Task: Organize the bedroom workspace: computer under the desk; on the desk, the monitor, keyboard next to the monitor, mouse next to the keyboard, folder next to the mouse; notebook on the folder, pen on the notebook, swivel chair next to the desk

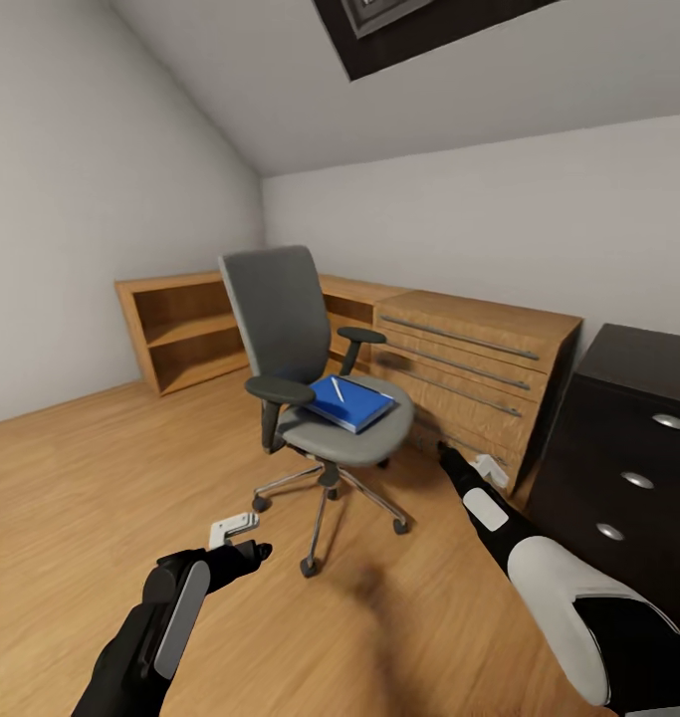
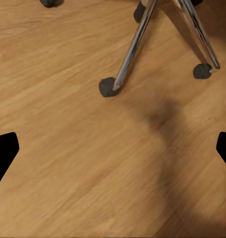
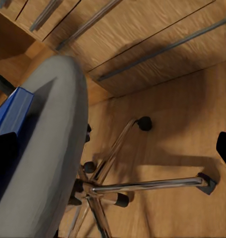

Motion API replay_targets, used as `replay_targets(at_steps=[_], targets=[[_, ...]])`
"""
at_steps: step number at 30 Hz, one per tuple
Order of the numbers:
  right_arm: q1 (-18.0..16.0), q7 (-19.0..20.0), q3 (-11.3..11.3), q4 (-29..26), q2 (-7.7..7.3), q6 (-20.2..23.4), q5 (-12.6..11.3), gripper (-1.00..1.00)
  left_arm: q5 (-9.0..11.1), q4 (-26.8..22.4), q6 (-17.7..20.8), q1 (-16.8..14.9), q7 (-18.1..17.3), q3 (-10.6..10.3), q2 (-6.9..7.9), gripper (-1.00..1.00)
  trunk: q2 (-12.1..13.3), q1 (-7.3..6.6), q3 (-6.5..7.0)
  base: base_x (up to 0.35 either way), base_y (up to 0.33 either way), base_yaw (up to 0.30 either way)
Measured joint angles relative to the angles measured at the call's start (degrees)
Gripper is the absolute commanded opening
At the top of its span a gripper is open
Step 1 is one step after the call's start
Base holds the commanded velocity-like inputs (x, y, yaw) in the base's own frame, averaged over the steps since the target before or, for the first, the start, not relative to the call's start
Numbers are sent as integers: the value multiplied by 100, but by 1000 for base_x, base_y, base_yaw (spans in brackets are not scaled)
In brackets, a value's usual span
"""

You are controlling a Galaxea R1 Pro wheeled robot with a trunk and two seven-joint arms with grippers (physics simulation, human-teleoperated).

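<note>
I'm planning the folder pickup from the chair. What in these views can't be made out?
- Bright-blue flat folder on the grey swivel chair: head view shows a thin white pen on it, but no dark notebook can be told apart.
- Right wrist view: folder cut off by the edge.
- Black three-drawer unit: cropped at the head view's edge.

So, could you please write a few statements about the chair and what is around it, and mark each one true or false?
1. The blue folder lies on the seat of the swivel chair. True.
2. A pen rests on top of the folder. True.
3. The right gripper is shut on the folder. False: it hangs beside the seat, clear of the folder, open.
4. The chair lies tipped over on the floor. False: it stands upright on its castors.
5. The left gripper is open above bare wood floor. True.
</note>
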Motion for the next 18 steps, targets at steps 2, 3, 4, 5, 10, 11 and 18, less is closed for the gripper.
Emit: replay_targets(at_steps=[2,3,4,5,10,11,18], targets=[[0,-1,0,3,2,-1,0,100,0,-4,-5,0,-2,1,0,100,0,0,0,-33,0,-262],[0,-1,1,4,2,-1,0,100,0,-2,-6,0,-1,1,0,100,0,1,0,-143,0,-262],[0,-1,4,5,3,-2,0,100,1,-3,-7,0,1,1,0,100,0,2,0,-297,0,-261],[0,-1,6,5,3,-5,6,100,-1,-4,-9,0,3,2,0,100,0,3,0,-309,0,-261],[0,10,24,-5,22,-169,31,100,-13,0,-12,0,19,0,0,100,0,3,0,-278,0,-261],[0,11,27,-6,24,-230,38,100,-13,1,-13,0,22,-2,0,100,0,2,0,-215,0,-262],[349,-31,102,-588,290,-1131,843,100,-22,2,-21,0,31,1,12,100,0,0,0,-75,0,-262]])
